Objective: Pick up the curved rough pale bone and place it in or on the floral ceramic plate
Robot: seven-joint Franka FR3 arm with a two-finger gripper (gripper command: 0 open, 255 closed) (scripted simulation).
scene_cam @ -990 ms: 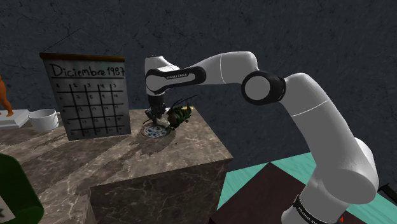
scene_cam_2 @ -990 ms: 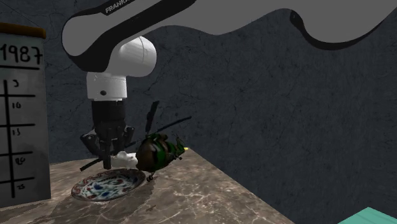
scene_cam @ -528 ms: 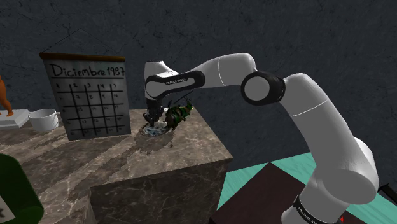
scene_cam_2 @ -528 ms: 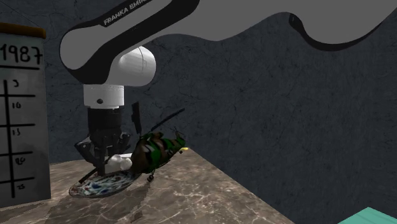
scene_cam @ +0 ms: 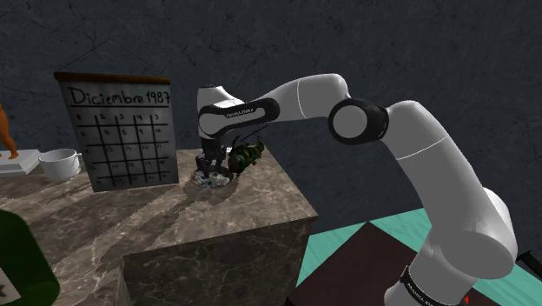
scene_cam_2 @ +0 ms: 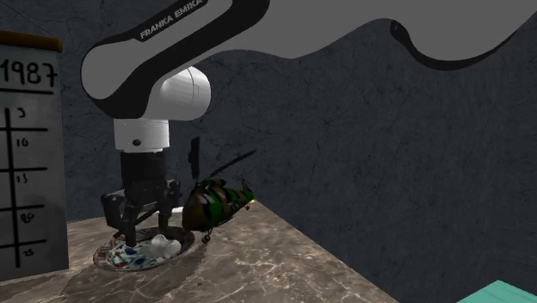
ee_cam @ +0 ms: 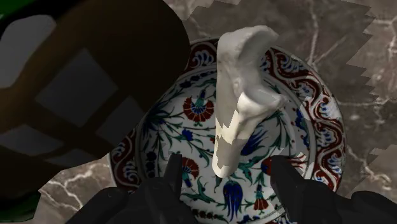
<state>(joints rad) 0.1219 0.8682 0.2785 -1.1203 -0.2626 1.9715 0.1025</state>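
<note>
The pale curved bone (ee_cam: 238, 108) lies on the floral plate (ee_cam: 327, 146), across its painted middle. My gripper (ee_cam: 230, 191) is open just above it, one black finger on each side of the bone's near end, neither touching it. In the second exterior view the gripper (scene_cam_2: 146, 231) stands upright over the plate (scene_cam_2: 108, 256), with the bone (scene_cam_2: 162, 247) resting below the fingertips. In the shoulder view the gripper (scene_cam: 211, 167) hangs over the plate (scene_cam: 207, 182) at the far part of the marble block.
A green and brown toy helicopter (scene_cam_2: 215, 205) stands right beside the plate, close to the gripper (scene_cam: 246, 155). A calendar board (scene_cam: 122, 130) stands to the left of the plate, and a white cup (scene_cam: 59, 162) sits beyond it. The marble block's edge (scene_cam: 295, 204) drops off near the helicopter.
The gripper came down over the plate with the bone, then opened. The bone has left the fingers and now lies on the plate.
</note>
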